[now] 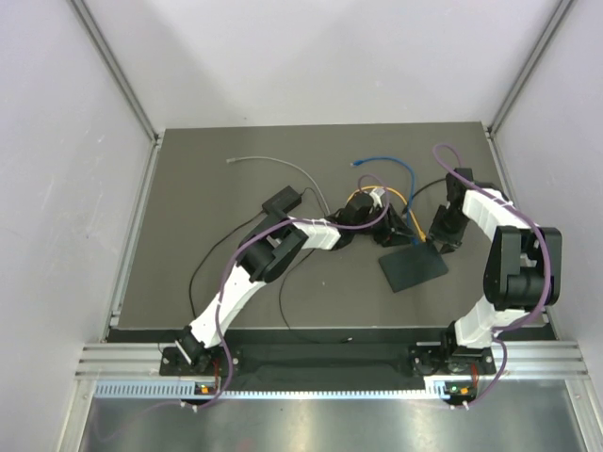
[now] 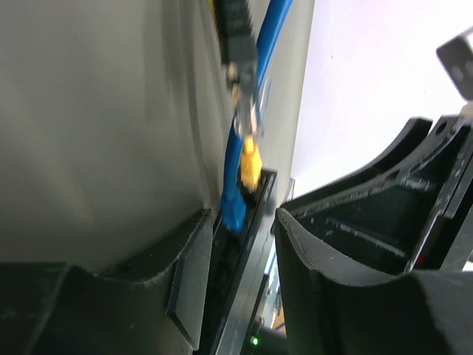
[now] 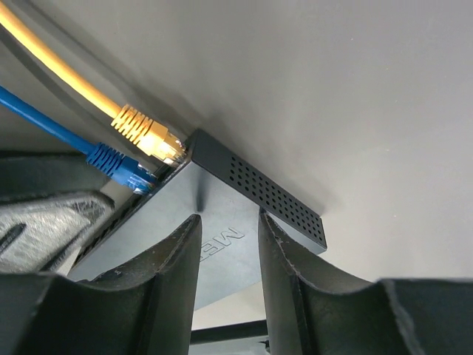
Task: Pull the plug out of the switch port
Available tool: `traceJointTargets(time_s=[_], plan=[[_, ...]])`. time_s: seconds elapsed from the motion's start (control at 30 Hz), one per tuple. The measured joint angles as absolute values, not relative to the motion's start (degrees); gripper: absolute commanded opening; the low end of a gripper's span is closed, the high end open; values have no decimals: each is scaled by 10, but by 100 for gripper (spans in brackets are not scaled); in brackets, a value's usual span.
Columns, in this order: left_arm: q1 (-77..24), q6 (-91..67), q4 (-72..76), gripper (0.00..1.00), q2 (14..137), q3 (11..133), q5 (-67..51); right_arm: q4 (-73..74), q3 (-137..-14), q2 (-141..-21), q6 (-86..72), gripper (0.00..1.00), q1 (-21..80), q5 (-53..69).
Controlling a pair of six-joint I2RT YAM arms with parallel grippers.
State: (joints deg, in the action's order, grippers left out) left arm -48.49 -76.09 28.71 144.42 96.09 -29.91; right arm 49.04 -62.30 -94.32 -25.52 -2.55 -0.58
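Observation:
The switch (image 1: 415,268) is a flat black box right of the table's middle, with a perforated side (image 3: 273,200). A blue plug (image 3: 122,170) and a yellow plug (image 3: 148,133) both sit in ports on its edge. In the left wrist view the blue plug (image 2: 235,200) and yellow plug (image 2: 250,166) lie just beyond my fingertips. My left gripper (image 2: 242,218) is open, its jaws straddling the port edge without clamping it. My right gripper (image 3: 228,218) is open too. Its fingertips (image 3: 191,225) rest against the switch's top near a corner, with nothing between them.
Blue cable (image 1: 382,162) and yellow cable (image 1: 363,193) loop behind the switch. A smaller black block (image 1: 281,201) with a thin black cord lies to the left, and a grey cable (image 1: 273,162) farther back. White walls stand close on both sides.

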Motion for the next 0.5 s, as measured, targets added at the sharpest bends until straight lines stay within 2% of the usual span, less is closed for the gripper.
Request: traceJointTargets(time_s=[0.23, 0.4, 0.5], plan=[[-487, -759, 287, 44, 1459, 985, -288, 489, -623, -943, -255, 37, -25, -6], [-495, -757, 287, 37, 1459, 985, -287, 489, -623, -944, -255, 37, -25, -5], [-499, -757, 290, 37, 1464, 985, -292, 489, -623, -944, -255, 37, -25, -5]])
